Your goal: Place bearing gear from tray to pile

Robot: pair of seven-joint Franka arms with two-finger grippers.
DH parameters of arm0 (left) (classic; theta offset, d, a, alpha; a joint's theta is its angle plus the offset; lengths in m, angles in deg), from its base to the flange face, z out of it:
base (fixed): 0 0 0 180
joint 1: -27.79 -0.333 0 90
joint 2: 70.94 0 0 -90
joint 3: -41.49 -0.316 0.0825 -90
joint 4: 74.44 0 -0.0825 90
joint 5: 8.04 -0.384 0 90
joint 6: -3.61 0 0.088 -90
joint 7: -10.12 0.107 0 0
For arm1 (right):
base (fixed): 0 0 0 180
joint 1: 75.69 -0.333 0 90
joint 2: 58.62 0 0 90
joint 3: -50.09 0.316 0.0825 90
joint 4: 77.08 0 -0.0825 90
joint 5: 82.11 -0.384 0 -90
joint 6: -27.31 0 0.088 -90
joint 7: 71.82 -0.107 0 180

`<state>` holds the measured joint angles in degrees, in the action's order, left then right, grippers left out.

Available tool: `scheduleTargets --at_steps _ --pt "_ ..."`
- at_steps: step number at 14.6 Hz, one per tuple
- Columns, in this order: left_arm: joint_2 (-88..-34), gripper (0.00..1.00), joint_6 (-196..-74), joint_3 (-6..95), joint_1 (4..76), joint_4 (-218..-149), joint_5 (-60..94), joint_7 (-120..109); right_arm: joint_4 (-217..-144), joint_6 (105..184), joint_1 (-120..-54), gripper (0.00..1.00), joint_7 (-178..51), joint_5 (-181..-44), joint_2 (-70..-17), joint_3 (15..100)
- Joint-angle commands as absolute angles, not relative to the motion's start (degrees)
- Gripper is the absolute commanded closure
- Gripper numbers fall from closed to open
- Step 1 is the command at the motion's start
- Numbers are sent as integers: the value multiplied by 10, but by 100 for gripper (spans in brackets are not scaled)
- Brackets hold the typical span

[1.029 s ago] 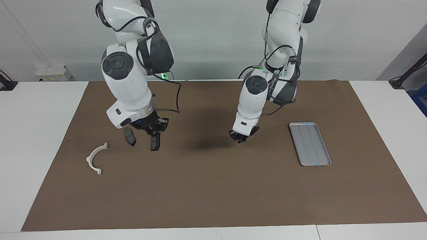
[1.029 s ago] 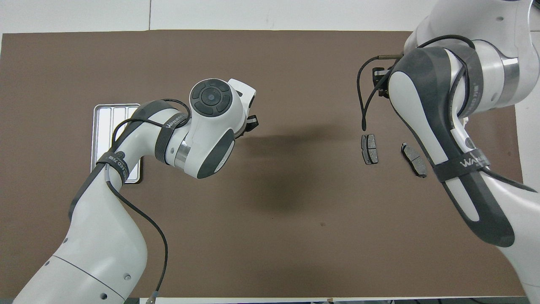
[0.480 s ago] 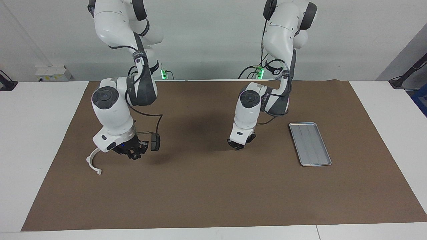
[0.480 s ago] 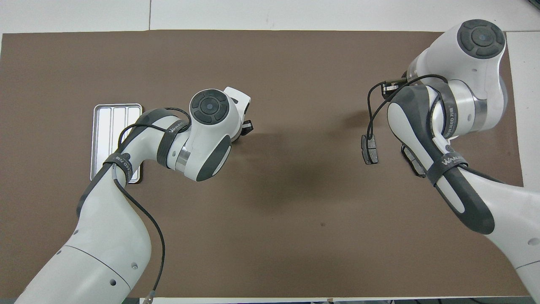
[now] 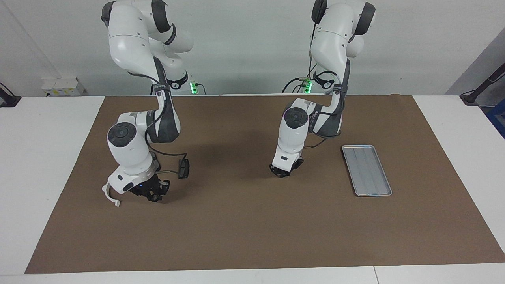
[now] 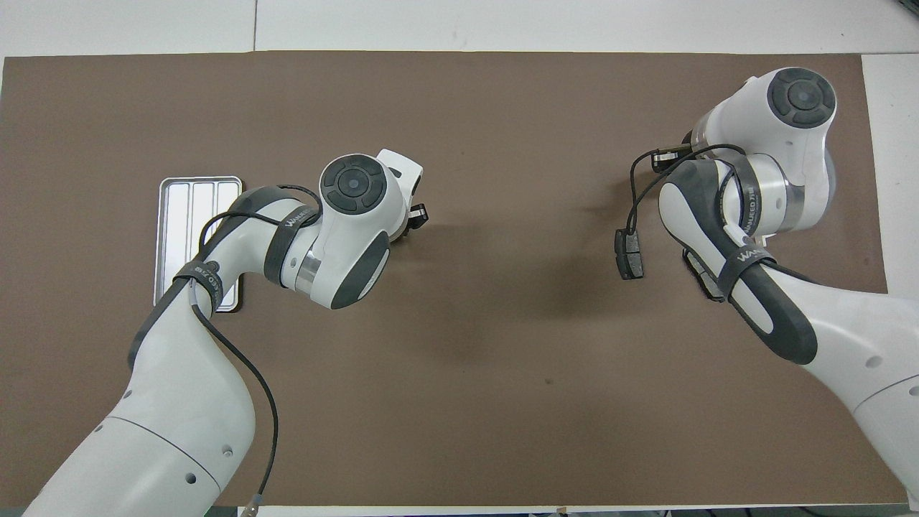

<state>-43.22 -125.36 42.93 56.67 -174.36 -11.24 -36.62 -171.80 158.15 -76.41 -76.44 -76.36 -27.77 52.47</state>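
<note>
The right end effector (image 5: 152, 194) is low beside the white bracket (image 5: 108, 194) of the pile; its opening cannot be determined. The tray (image 5: 367, 169) appears empty. Risk: descending may nudge the bracket. The left end effector (image 5: 285, 170) is opening mid-surface.

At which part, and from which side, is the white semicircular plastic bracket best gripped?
Probably mid-arc, from above. The white semicircular plastic bracket lies flat on the brown mat, a thin curved strip with small tabs at its ends; fingers astride the band's width, one inside the curve and one outside, should hold it best.
</note>
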Motion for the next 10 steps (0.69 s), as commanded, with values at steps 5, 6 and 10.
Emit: scheduleTargets --at_steps 5,6,10 --pt "-614 0 -1066 418 464 -1744 -124 -284 -1725 1605 -757 100 -757 -760 -265 533" --pt "-636 0 -1034 418 443 -1743 -124 -248 -1729 1612 -757 100 -757 -760 -265 533" --pt "-722 0 -948 418 378 -1746 -123 -153 -1738 1615 -758 76 -759 -761 -267 533"
